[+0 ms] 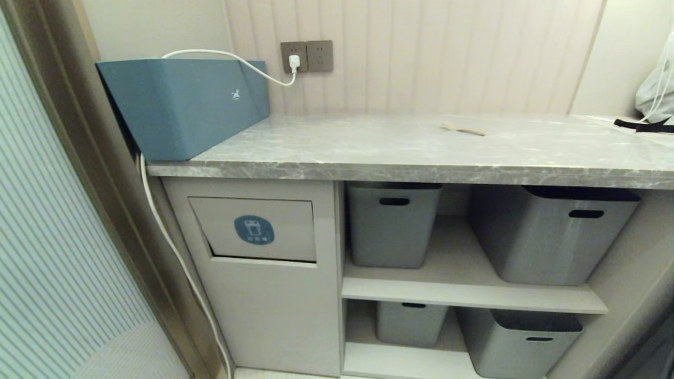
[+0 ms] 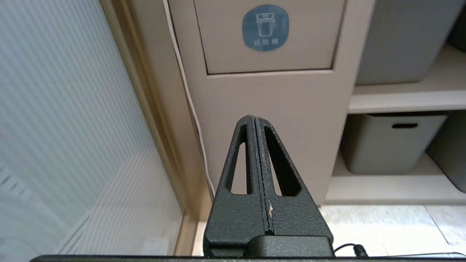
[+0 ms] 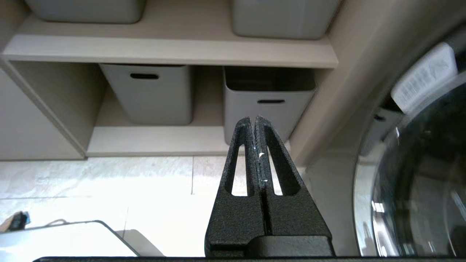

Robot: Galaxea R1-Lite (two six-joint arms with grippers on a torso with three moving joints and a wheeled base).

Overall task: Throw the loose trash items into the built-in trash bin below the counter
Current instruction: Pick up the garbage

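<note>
Lying on the counter [image 1: 368, 147], a cardboard scrap [image 1: 463, 129] sits well apart from both grippers' pressed-together jaws.

Soft even light; floor [image 3: 109, 189] glares, edges perhaps warped.

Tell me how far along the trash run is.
Barely begun or nearly over; I can't tell which. One brown scrap lies on the counter. The bin flap looks closed. Nothing is in hand: left gripper and right gripper are shut, empty and low. Left: grab the scrap, push it through the flap.
</note>
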